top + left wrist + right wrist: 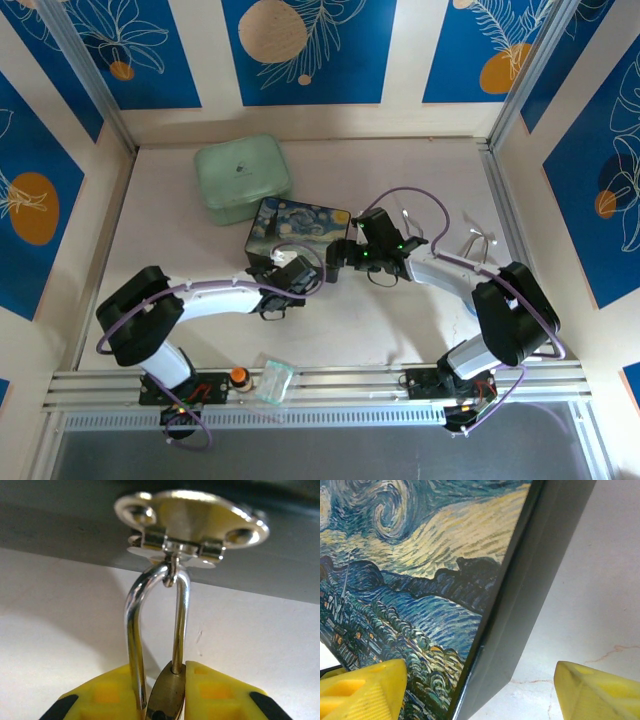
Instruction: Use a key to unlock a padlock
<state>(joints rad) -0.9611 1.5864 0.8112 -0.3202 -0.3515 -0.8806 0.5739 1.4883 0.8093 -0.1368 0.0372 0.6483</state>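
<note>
Yellow fingers (220, 692) of the left tool (167, 702) clench the brass body of a small padlock (166, 687), pinning it squarely between them, in the left wrist view. Straight ahead of the fingertips, its silvery shackle (131, 625) rises to a ring under a shiny plate (195, 515) fixed to the front of a painted box (300, 225). Only one leg of the shackle appears to run down into the body, so the lock looks open. The right tool (480, 692) stands released, jaws wide apart and carrying nothing. It straddles the box's dark corner edge, with the painted lid by one finger and the bare white counter (600, 580) by the other. Seen from above, the two tools meet at the box's near side, and a pale green case (243, 178) sits beyond them, just past the box. On this evidence the unlocking is done: the shackle is freed. The key is in neither tool, and where it lies cannot be told. Fetching it, seating it in the keyhole, turning it and freeing the shackle are all done.
</note>
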